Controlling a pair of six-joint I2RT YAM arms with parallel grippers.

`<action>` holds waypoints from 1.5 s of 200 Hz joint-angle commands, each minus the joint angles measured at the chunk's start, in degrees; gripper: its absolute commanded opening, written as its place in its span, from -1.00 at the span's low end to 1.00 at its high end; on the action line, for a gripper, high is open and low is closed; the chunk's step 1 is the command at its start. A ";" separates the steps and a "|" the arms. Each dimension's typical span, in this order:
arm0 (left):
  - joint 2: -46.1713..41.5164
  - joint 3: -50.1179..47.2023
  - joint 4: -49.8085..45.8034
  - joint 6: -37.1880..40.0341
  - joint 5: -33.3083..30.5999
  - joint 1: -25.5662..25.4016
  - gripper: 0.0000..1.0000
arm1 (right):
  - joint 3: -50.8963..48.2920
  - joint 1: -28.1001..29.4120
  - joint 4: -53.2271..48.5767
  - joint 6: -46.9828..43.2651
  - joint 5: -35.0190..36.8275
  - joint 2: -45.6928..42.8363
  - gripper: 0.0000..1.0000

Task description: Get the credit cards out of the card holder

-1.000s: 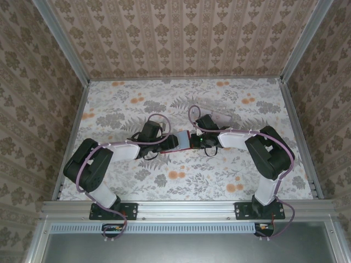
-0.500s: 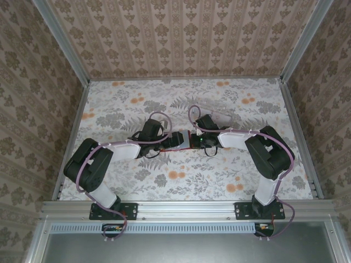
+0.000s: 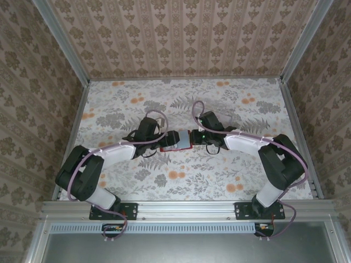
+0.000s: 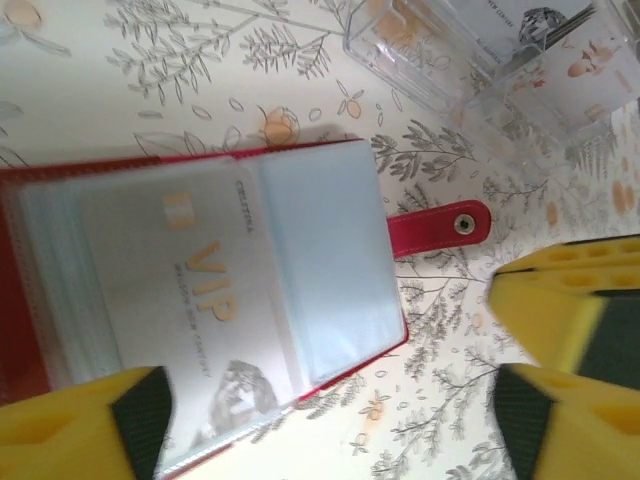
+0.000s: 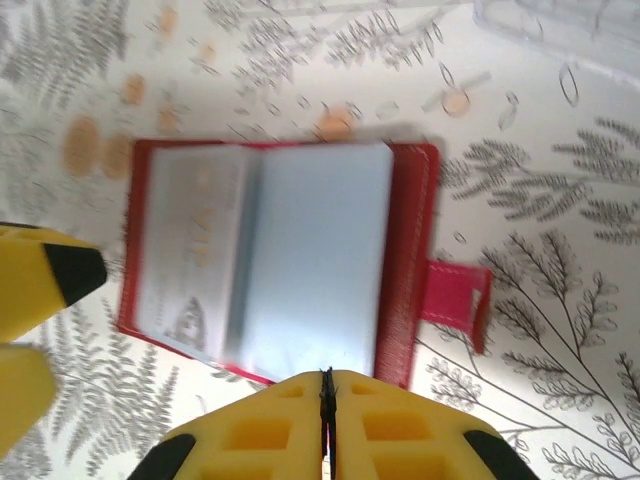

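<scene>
A red folding card holder [image 3: 176, 143] lies open on the floral counter [image 3: 219, 175], pale plastic card [image 4: 200, 290] pocketed; left pincer [image 4: 330, 420] wide, right pincer [image 5: 327, 385] pressed closed.

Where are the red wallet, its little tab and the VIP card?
red wallet [image 5: 408, 250]: right wrist view, on its red cover's right side.
little tab [image 4: 440, 228]: left wrist view, middle of the strap.
VIP card [image 4: 205, 288]: left wrist view, on the gold letters.

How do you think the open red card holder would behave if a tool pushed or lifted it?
The card holder lies open and flat, so it would probably slide rather than tip. Its clear sleeves look thin, so likely floppy when lifted. The glossy VIP card might slip out.
</scene>
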 commanded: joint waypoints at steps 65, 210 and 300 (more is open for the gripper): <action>3.37 -1.39 -1.83 2.21 -0.84 2.66 -0.62 | 5.75 1.24 6.80 6.77 -10.08 8.29 -0.62; 7.97 -2.83 -0.19 0.81 -0.26 3.01 -0.66 | 11.29 1.76 8.76 10.65 -14.41 19.15 -0.67; 7.48 -2.61 0.05 0.54 0.28 2.67 -0.67 | 11.54 1.94 10.05 11.86 -16.03 21.06 -0.67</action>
